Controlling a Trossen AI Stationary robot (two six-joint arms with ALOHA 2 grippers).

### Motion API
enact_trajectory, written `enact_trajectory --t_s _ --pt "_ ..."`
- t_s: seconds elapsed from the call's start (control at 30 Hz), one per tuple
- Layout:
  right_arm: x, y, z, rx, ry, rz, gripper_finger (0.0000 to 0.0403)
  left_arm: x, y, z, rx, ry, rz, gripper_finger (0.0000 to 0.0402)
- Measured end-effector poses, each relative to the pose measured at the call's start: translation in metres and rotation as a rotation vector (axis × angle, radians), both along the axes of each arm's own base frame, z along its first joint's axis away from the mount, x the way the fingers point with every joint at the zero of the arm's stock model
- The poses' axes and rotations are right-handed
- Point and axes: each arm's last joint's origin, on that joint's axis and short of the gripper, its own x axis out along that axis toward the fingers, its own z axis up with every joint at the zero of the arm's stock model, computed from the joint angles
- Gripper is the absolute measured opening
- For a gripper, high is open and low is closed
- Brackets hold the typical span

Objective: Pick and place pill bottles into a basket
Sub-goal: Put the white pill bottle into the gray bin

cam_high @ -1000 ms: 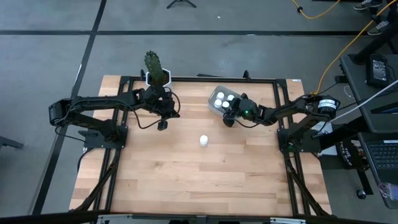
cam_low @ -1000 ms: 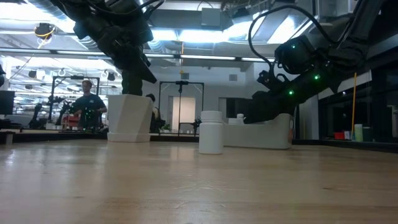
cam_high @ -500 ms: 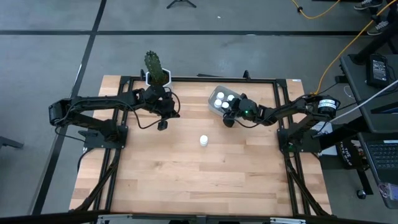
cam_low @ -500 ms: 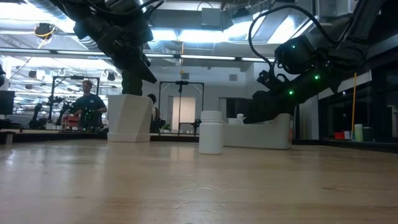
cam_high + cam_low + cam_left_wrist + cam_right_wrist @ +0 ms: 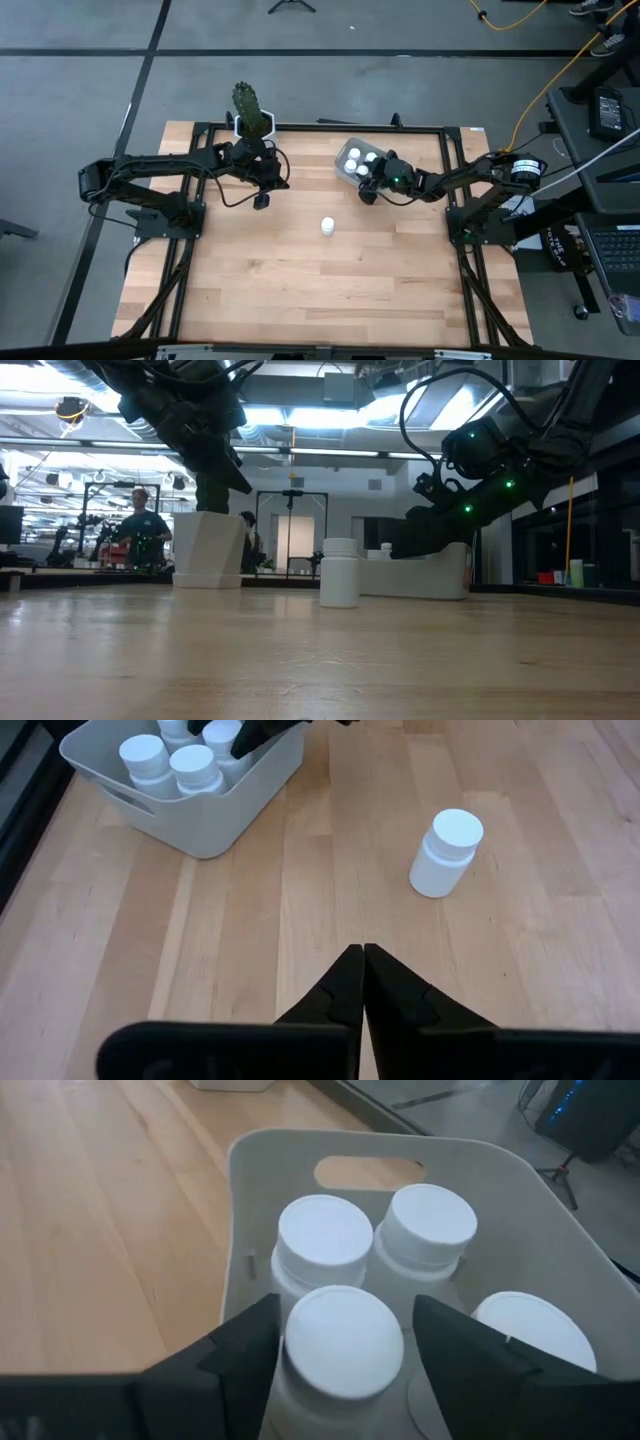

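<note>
Right claw (image 5: 340, 1340) astride bottle (image 5: 345, 1345) in basket (image 5: 500, 1190)

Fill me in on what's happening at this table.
The right hand is over the basket, its fingers either side of a bottle it is setting among the others there. One bottle stands alone mid-table. The left hand is shut, holds nothing, and waits near the cactus pot.

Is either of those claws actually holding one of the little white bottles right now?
The left gripper is shut and empty. The right gripper straddles a pill bottle inside the basket; whether it grips or has released cannot be told.
</note>
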Motion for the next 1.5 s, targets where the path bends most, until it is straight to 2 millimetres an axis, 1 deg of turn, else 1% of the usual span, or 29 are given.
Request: enact_trajectory --t_s 0.17,0.4,0.7,0.83,0.9,0.97,1.1,1.2,1.3,1.37,1.5 --pt "0.000 0.000 0.000 -0.015 0.008 0.008 0.0248 0.000 0.000 0.000 0.000 0.000 0.000 0.0011" --pt "0.000 0.000 0.004 -0.042 0.014 0.023 0.0250 0.000 0.000 0.000 -0.003 0.000 0.003 0.0005" --pt "-0.002 0.005 0.032 -0.090 -0.049 0.047 0.0250 0.000 0.000 0.000 -0.006 0.001 0.005 0.0009" --pt "-0.005 0.009 0.043 -0.100 -0.022 0.068 0.0246 0.000 0.000 0.000 -0.004 0.001 0.008 0.0013" --pt "-0.009 0.012 0.050 -0.109 -0.024 0.078 0.0233 0.000 0.000 0.000 -0.001 0.003 0.012 0.0013" --pt "-0.013 0.014 0.060 -0.131 -0.040 0.086 0.0208 0.000 0.000 0.000 0.000 0.003 0.013 0.0013" --pt "-0.023 0.018 0.077 -0.162 -0.063 0.099 0.0136 0.000 0.001 0.000 0.024 0.006 0.035 0.0024" --pt "-0.030 0.023 0.084 -0.161 -0.059 0.110 0.0076 0.002 0.000 0.001 0.064 0.002 0.066 0.0048" --pt "-0.036 0.026 0.088 -0.158 -0.049 0.118 0.0021 0.009 -0.004 0.005 0.097 -0.054 0.058 0.0084" --pt "-0.038 0.027 0.090 -0.159 -0.054 0.118 0.0007 0.011 -0.008 0.005 0.098 -0.064 0.027 0.0113" --pt "-0.039 0.027 0.093 -0.156 -0.080 0.111 0.0020 0.014 -0.020 0.006 0.116 -0.067 -0.038 0.0171"
